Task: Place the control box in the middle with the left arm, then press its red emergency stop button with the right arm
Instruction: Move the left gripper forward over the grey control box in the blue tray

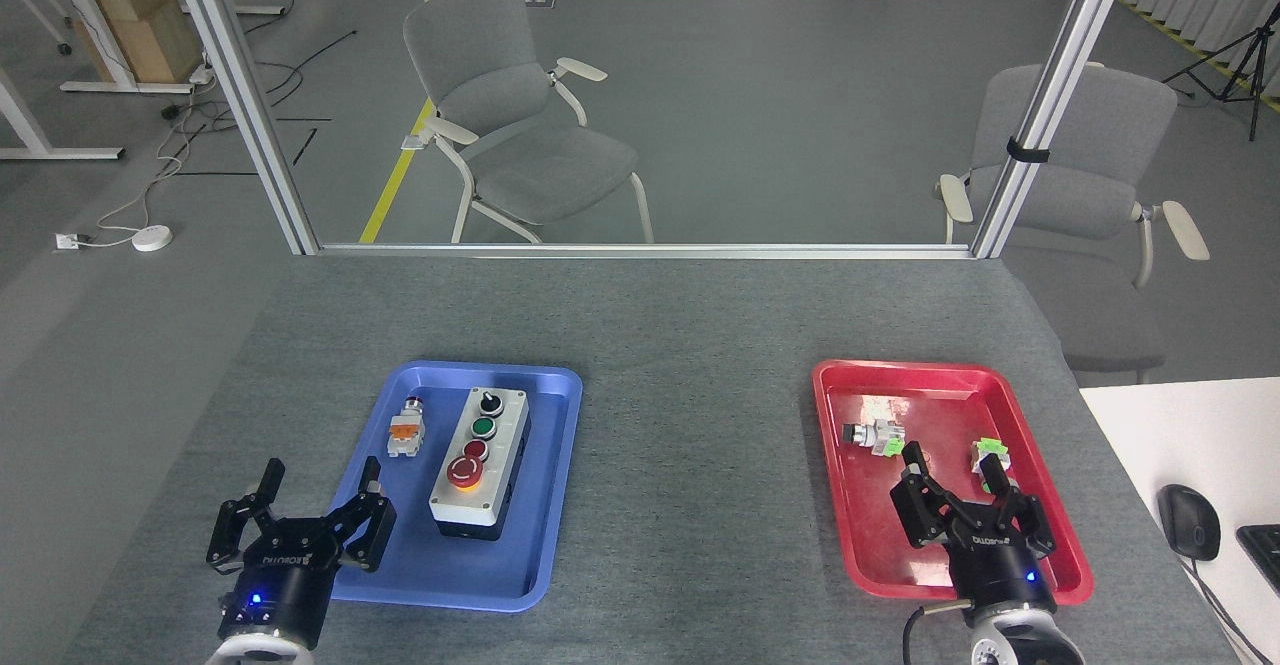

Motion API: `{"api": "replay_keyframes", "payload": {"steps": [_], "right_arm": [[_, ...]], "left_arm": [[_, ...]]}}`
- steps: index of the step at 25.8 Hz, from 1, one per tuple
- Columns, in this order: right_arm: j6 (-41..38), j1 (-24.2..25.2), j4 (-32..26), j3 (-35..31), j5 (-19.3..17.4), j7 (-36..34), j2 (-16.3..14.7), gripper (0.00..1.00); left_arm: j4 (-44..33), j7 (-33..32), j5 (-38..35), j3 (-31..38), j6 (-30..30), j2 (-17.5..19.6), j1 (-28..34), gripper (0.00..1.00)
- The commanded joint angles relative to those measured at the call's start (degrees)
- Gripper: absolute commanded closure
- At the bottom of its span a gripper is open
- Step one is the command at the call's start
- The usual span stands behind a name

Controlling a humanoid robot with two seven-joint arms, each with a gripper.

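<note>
The control box (481,462) lies lengthwise in the blue tray (455,585), with a light grey face over a black base. Along its face run a black knob, a green button, a small red button and the red emergency stop button (467,471) nearest me. My left gripper (321,478) is open at the tray's left front corner, left of the box and apart from it. Over the front of the red tray (860,545) hangs my right gripper (957,471), open and holding nothing. The middle (690,465) of the grey fabric tabletop lies between the two trays.
A small white-and-orange switch (406,428) lies in the blue tray left of the box. Two small switch parts (873,435) (990,455) lie in the red tray. A white desk with a mouse (1188,521) stands at the right. Frame posts and chairs stand beyond the table.
</note>
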Motion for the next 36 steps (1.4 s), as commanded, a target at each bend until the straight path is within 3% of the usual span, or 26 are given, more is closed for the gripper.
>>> {"api": "replay_keyframes", "payload": {"steps": [1,9,13,16,18,23,28,36], "right_arm": [[-0.10,-0.04,0.00,0.00,0.00,0.02,0.10,0.00],[-0.01,-0.04,0.00,0.00,0.00,0.02,0.02,0.00],[-0.01,-0.04,0.00,0.00,0.00,0.02,-0.07,0.00],[-0.01,-0.04,0.00,0.00,0.00,0.02,-0.07,0.00],[-0.01,-0.04,0.00,0.00,0.00,0.02,-0.07,0.00],[-0.01,-0.04,0.00,0.00,0.00,0.02,0.02,0.00],[-0.10,-0.04,0.00,0.00,0.00,0.02,0.10,0.00],[-0.10,-0.04,0.00,0.00,0.00,0.02,0.10,0.00]], "left_arm": [[-0.05,0.18,0.13,0.01,0.13,-0.25,-0.15,0.01],[-2.16,0.53,0.83,-0.70,-1.10,-1.39,1.61,0.01],[-3.22,1.41,0.74,-3.33,-10.95,-2.09,5.30,0.01],[-2.25,1.33,-0.22,-4.91,-12.44,-3.50,6.35,0.01],[-0.14,1.24,-1.28,-7.73,-11.21,-4.03,5.83,0.02],[9.17,0.36,-8.40,-14.76,-1.19,-5.17,-0.15,0.02],[14.36,-2.19,-8.40,-15.20,1.27,-6.93,-3.67,0.02],[17.09,-4.65,-7.52,-14.67,5.22,-6.66,-6.57,0.01]]}}
